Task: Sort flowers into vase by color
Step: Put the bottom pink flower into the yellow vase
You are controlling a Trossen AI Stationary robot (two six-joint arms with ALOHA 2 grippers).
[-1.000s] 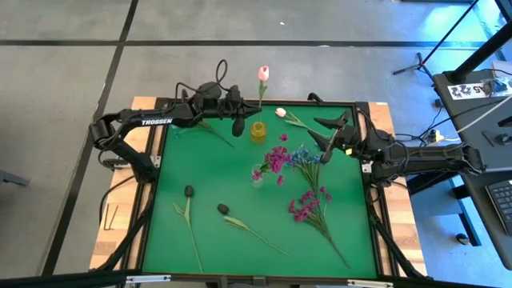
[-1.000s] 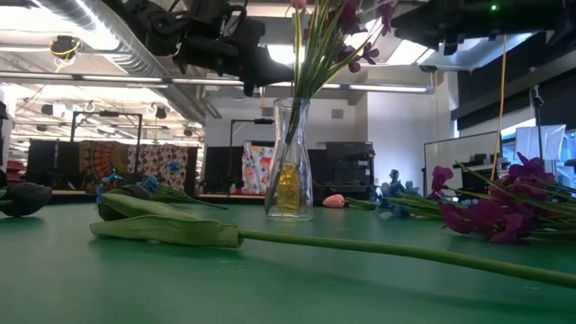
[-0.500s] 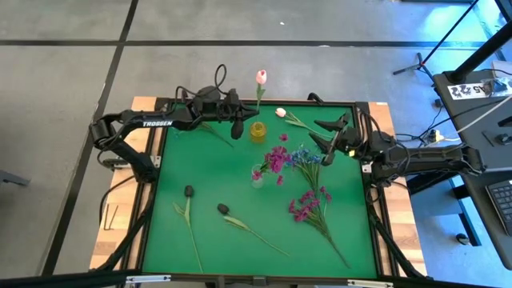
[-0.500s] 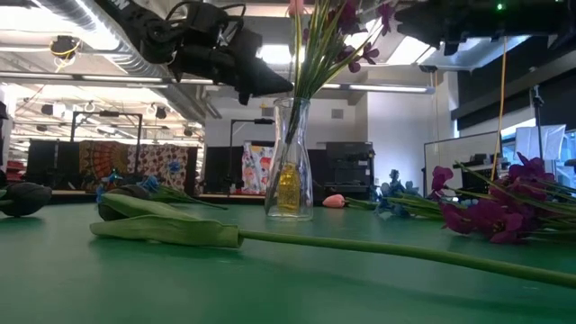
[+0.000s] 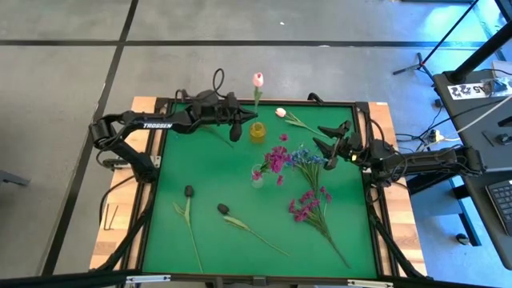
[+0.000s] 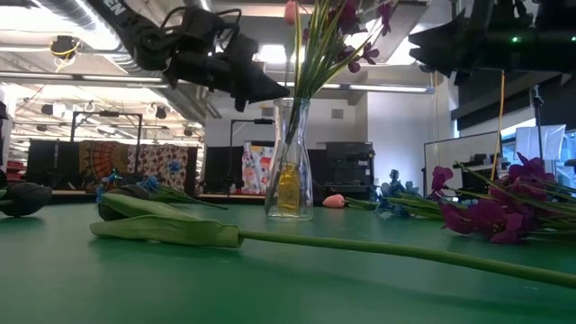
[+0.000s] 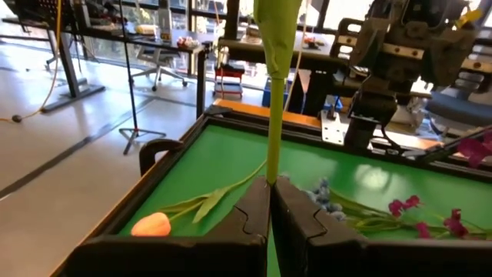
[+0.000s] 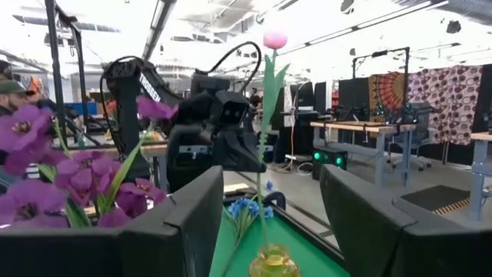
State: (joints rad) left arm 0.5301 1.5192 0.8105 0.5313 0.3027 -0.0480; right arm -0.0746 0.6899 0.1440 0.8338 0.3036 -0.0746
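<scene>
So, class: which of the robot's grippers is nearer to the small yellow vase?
The left. The left gripper hangs just beside the yellow vase, shut on a pink tulip stem. The right gripper stands open, farther off across the mat.

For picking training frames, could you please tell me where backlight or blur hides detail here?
Low view: bright ceiling lights silhouette both arms, and the near green tulip stem is soft. Right wrist view: near magenta flower cluster blurred, white ceiling glare. High view: evenly lit.
</scene>
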